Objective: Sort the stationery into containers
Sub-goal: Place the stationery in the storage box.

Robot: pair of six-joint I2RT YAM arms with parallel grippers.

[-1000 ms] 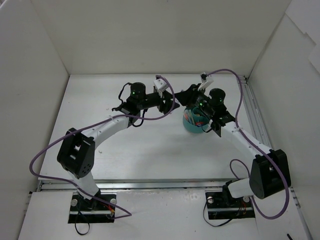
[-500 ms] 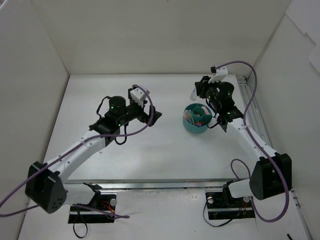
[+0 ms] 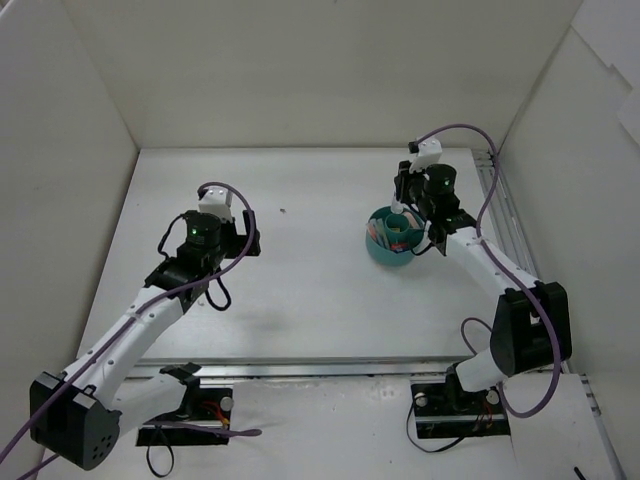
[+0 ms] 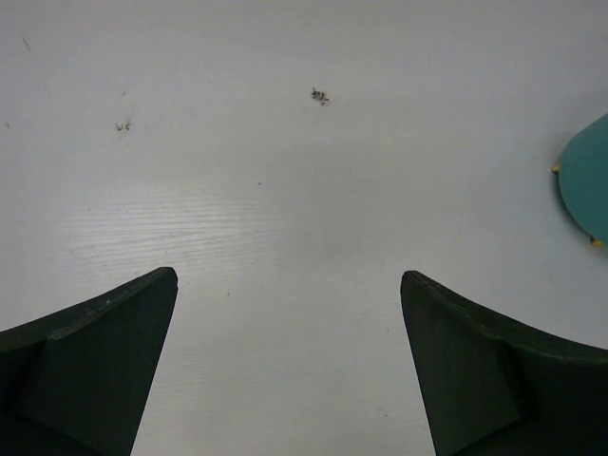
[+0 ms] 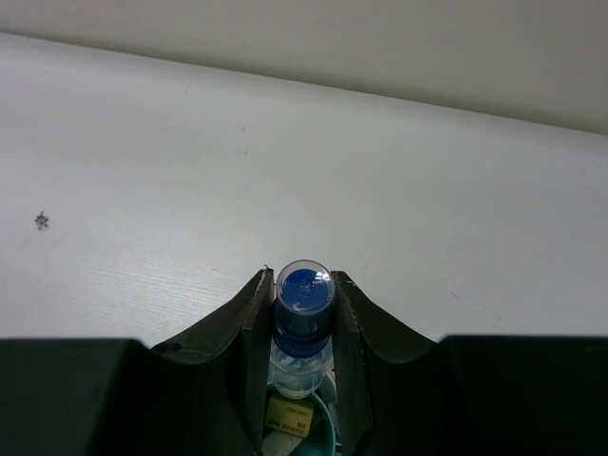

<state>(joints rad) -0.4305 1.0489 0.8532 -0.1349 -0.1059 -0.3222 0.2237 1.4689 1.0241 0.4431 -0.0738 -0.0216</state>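
The teal bowl (image 3: 377, 251) stands right of the table's middle and holds several pens and erasers. My right gripper (image 3: 400, 214) hangs over the bowl. In the right wrist view it (image 5: 304, 283) is shut on the small clear blue-capped bottle (image 5: 304, 290), which is upright between the fingers above the bowl's rim (image 5: 328, 429). A tan item (image 5: 290, 414) lies in the bowl under the bottle. My left gripper (image 3: 247, 243) is open and empty over bare table well left of the bowl. In the left wrist view (image 4: 290, 274) the bowl's edge (image 4: 584, 180) shows at the far right.
A small dark speck (image 3: 283, 210) lies on the white table between the arms. White walls close in the table at the back and both sides. A metal rail (image 3: 500, 205) runs along the right edge.
My left arm has drawn back to the left, away from the bowl. My right gripper has swung round over the bowl with the bottle in it.
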